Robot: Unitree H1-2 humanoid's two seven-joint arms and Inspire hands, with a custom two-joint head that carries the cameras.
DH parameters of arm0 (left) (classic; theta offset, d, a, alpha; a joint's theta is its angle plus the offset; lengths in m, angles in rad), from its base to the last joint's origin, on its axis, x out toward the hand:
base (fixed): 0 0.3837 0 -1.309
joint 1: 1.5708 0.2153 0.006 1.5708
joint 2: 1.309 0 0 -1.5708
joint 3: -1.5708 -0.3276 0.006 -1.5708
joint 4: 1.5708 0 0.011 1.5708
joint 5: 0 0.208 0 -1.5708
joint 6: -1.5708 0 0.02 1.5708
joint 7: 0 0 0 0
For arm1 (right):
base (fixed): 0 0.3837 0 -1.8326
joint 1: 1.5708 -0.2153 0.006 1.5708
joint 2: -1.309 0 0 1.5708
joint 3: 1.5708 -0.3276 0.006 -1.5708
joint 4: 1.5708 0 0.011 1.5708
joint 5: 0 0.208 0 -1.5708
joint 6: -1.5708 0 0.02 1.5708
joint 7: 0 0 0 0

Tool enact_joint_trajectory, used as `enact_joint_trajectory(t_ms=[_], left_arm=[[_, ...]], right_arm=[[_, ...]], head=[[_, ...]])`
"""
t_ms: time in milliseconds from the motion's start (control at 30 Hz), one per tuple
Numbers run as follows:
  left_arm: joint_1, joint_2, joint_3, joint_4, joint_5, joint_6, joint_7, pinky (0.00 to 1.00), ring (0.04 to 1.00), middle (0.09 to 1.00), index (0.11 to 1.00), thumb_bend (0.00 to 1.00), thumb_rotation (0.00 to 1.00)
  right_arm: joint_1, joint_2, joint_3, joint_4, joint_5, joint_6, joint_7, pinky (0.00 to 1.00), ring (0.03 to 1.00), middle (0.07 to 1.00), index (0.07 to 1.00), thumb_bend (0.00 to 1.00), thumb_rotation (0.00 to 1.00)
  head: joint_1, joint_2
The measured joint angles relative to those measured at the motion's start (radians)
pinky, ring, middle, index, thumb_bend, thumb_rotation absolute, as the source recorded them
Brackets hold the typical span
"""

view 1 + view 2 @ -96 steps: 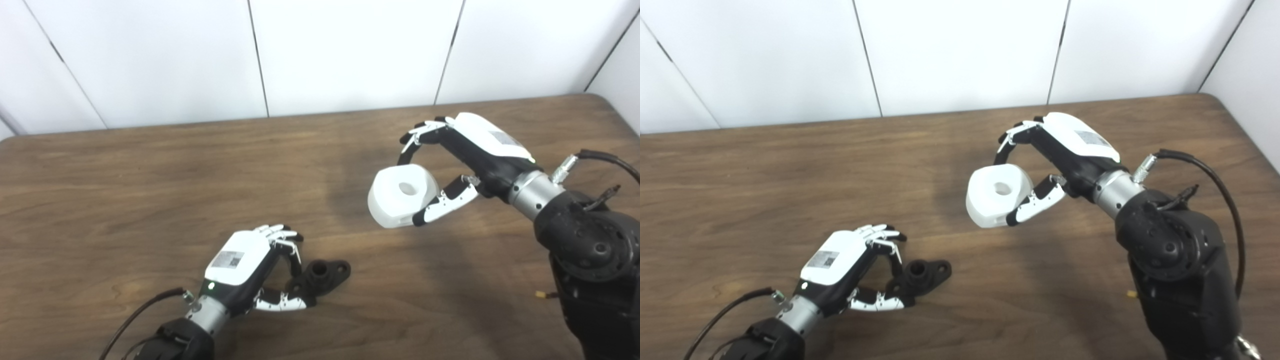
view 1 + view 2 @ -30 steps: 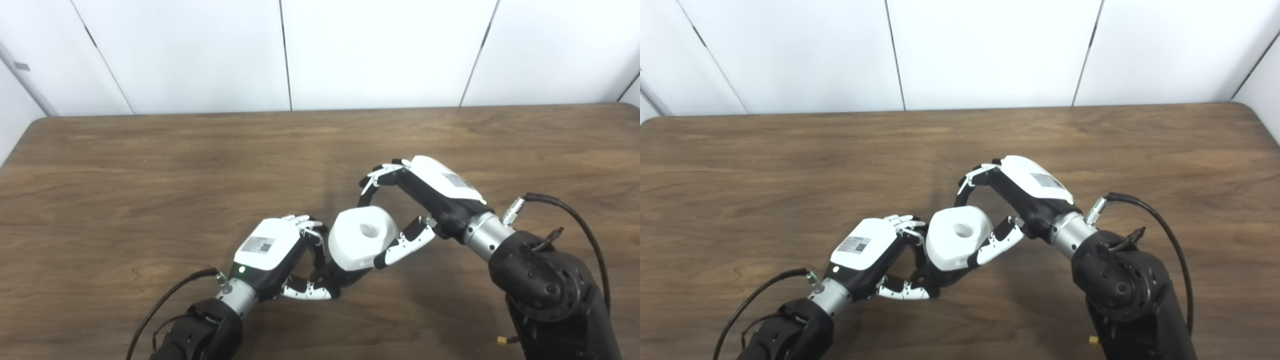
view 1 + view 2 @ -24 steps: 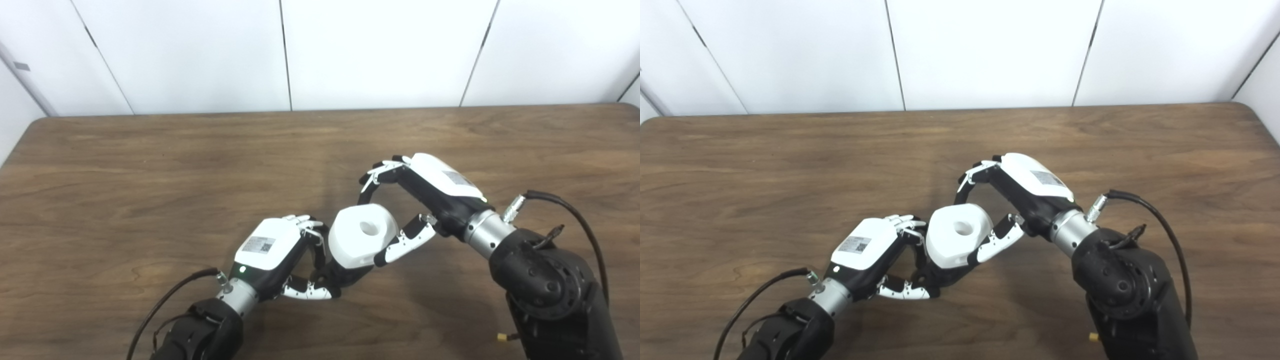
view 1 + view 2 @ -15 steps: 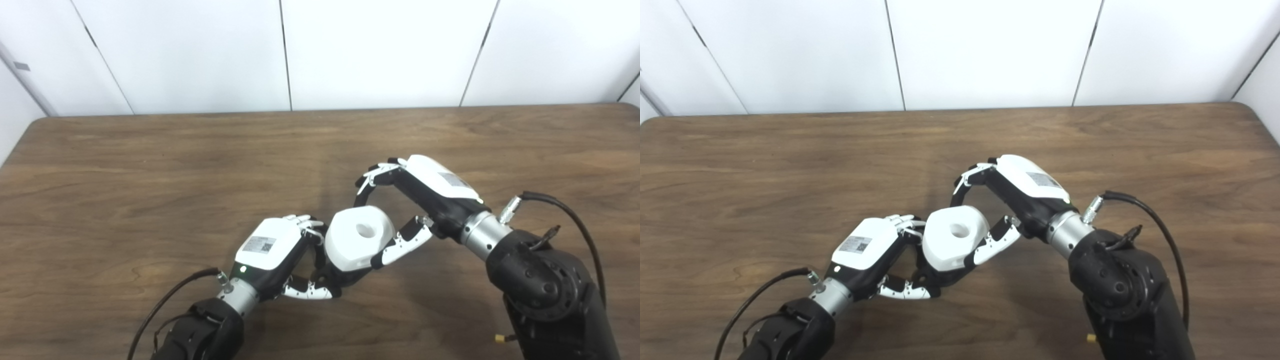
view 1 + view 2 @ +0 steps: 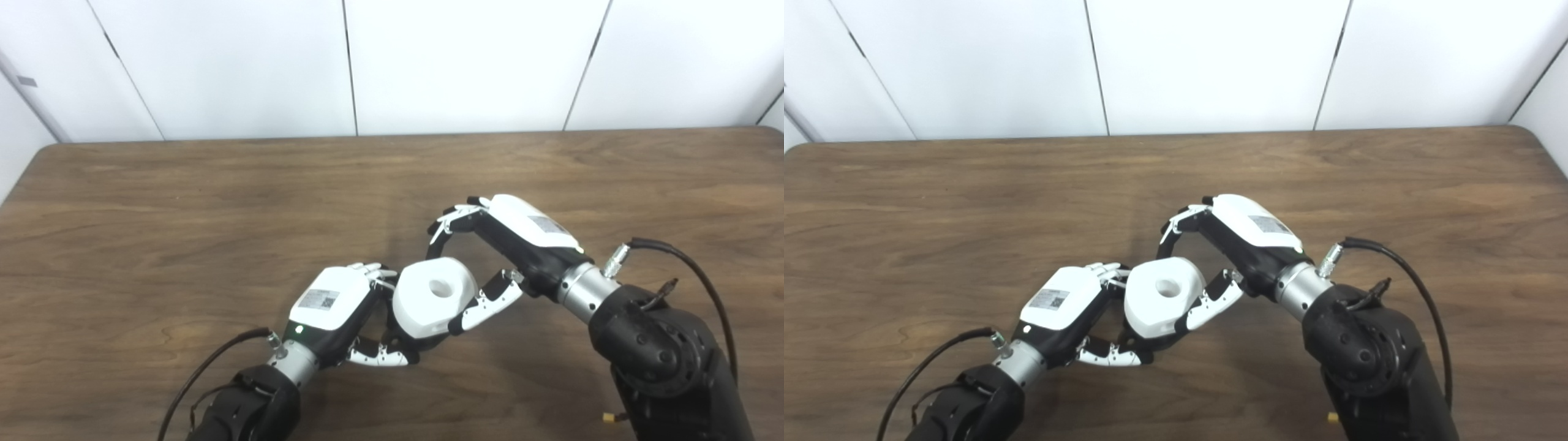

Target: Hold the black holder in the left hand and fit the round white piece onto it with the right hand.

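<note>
White panelled wall behind brown desk [image 5: 184, 202]. Near front edge, left hand [image 5: 334, 306] grips holder [image 5: 422, 343]; right hand [image 5: 490, 257] grips piece [image 5: 432, 295], apparently rigid, smooth, light; hold its sides.

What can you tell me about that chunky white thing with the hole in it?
The round white piece is a thick, matte block with rounded corners, plastic by the look of it, and a round hole in its top face. The right hand grips it, fingers over the far edge and thumb on the near side. It sits tilted over the black holder, mostly hiding it, beside the left hand, above the wooden table.
</note>
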Motion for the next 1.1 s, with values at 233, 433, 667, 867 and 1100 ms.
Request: enact_joint_trajectory(t_ms=[233,433,667,867,1100], left_arm=[[-0.002,-0.001,-0.005,0.0,0.003,0.008,0.0,0.88,0.881,0.82,0.486,0.52,0.06],[-0.004,-0.001,-0.008,0.0,0.009,0.01,0.0,0.88,0.881,0.818,0.486,0.52,0.06],[-0.005,-0.003,-0.008,0.0,0.01,0.012,-0.001,0.88,0.884,0.819,0.486,0.52,0.06],[-0.008,-0.005,-0.009,-0.001,0.01,0.016,-0.008,0.88,0.883,0.817,0.486,0.52,0.06],[-0.014,-0.006,-0.012,-0.001,0.017,0.019,-0.009,0.88,0.881,0.816,0.486,0.52,0.05]], right_arm=[[0.001,-0.01,0.019,0.001,0.001,-0.027,-0.024,1.0,0.901,0.778,0.481,0.52,0.14],[0.001,-0.013,0.021,0.003,0.002,-0.033,-0.03,1.0,0.905,0.783,0.481,0.52,0.14],[0.001,-0.017,0.026,0.004,0.001,-0.033,-0.03,1.0,0.904,0.782,0.481,0.53,0.14],[0.001,-0.018,0.028,0.006,0.005,-0.034,-0.033,1.0,0.901,0.782,0.481,0.52,0.14],[0.001,-0.025,0.034,0.006,0.01,-0.036,-0.038,1.0,0.901,0.776,0.481,0.52,0.14]], head=[[0.006,0.005],[0.017,0.014],[0.021,0.017],[0.032,0.028],[0.045,0.04]])
